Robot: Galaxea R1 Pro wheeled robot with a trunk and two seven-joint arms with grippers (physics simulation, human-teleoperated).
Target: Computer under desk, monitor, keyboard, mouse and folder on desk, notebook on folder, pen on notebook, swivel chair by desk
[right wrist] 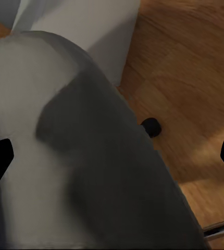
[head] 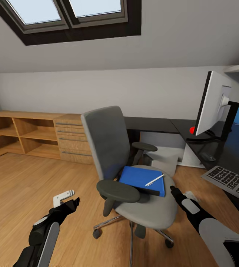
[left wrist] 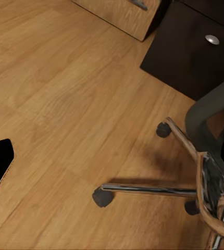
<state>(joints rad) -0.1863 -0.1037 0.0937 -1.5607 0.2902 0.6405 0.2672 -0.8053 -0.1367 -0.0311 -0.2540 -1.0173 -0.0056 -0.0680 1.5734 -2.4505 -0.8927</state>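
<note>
Since the folder [head: 143,180] sits on the swivel chair [head: 126,174] seat with the pen [head: 154,180] on top, this looks like the folder-fetching step. The right gripper [head: 175,193], jaws spread wide and empty, hovers just at the folder's 3 o'clock edge; the left gripper [head: 73,203] hangs at the chair's 9 o'clock, can't tell if it's open. Next it probably needs to nudge in and pinch that edge without rolling the pen off, then carry everything over to the desk [head: 223,155] at 2 o'clock.
</note>
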